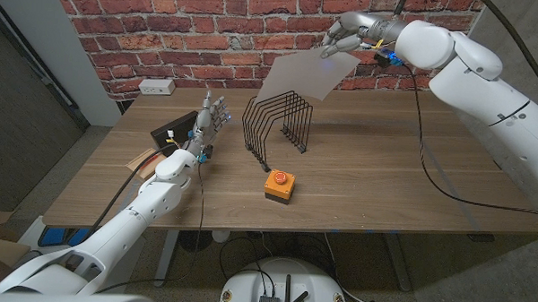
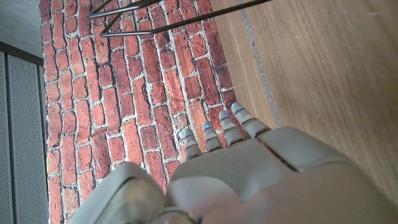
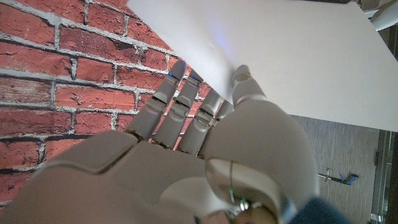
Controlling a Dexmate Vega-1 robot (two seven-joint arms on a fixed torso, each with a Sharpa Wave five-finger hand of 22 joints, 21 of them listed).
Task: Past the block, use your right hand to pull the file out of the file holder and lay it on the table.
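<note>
Nearest, the block (image 1: 279, 185) is sitting on the table (image 1: 384, 182); left, the left hand (image 1: 209, 122) is standing empty, fingers apart. Farther, the right hand (image 1: 345, 35) is pinching the file (image 1: 309, 77) by its top edge, above the file holder (image 1: 277, 124). It looks light, thin and floppy.

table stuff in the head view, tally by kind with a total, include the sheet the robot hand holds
file, held up by the right robot hand: 1
wire file holder: 1
orange block with red button: 1
white power strip: 1
black box: 1
tan and red thing beside the black box: 1
total: 6
</note>
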